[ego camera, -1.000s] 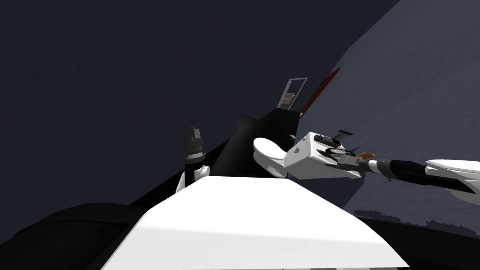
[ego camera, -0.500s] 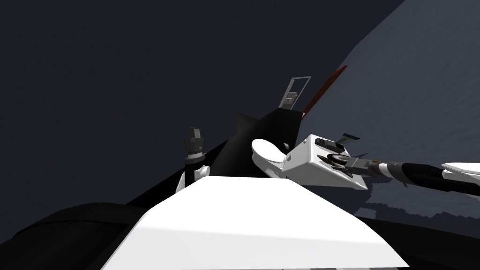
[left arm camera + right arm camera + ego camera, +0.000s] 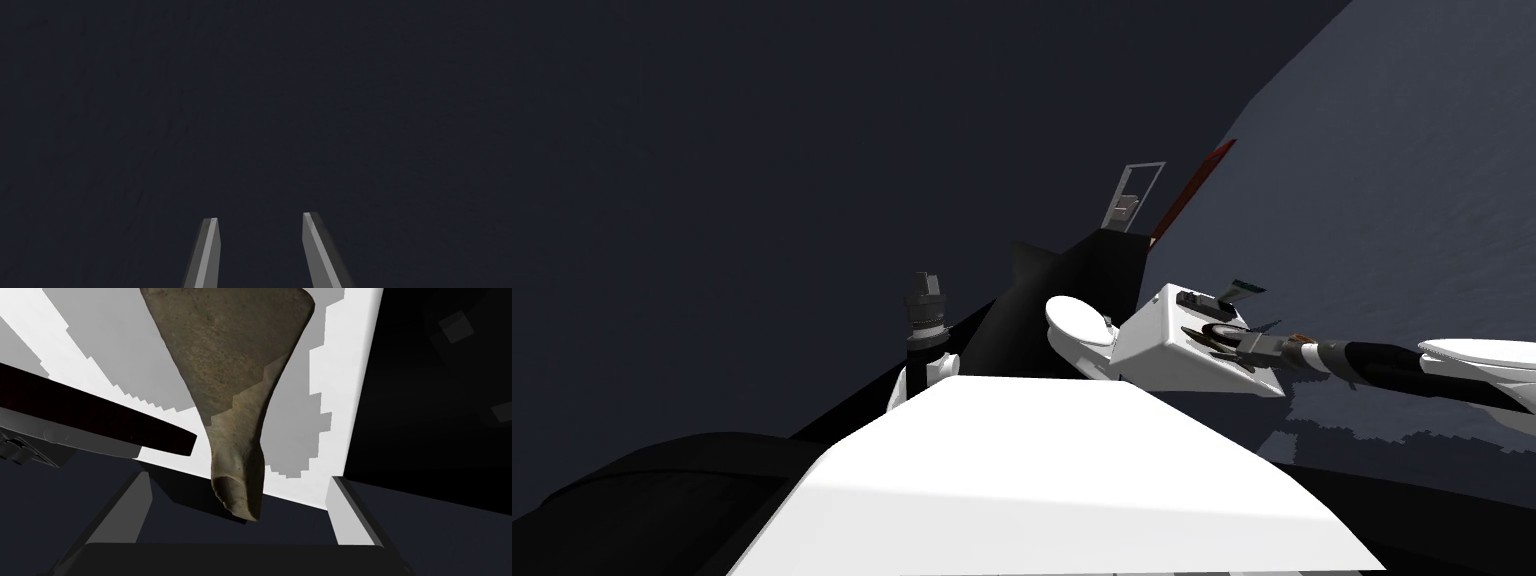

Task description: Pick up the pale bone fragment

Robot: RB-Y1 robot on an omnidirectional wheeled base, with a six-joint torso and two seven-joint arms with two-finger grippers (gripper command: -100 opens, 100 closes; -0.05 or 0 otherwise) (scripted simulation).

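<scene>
Reaching over the white bench [image 3: 1162,350], I am holding my right end effector [image 3: 239,480] wide open, its fingers flanking the narrow tip of the bone fragment [image 3: 225,353] without touching it. The fragment, a drab tan wedge, is lying on the bench top, with a dark bar [image 3: 100,428] just beside it. My left end effector [image 3: 259,216] is pointing upward, left of the bench, fingers narrowly parted and gripping nothing.

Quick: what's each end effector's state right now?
Left end effector: open, nothing between its fingers.
Right end effector: open, fingers either side of the tan bone fragment, not pressing it.
</scene>
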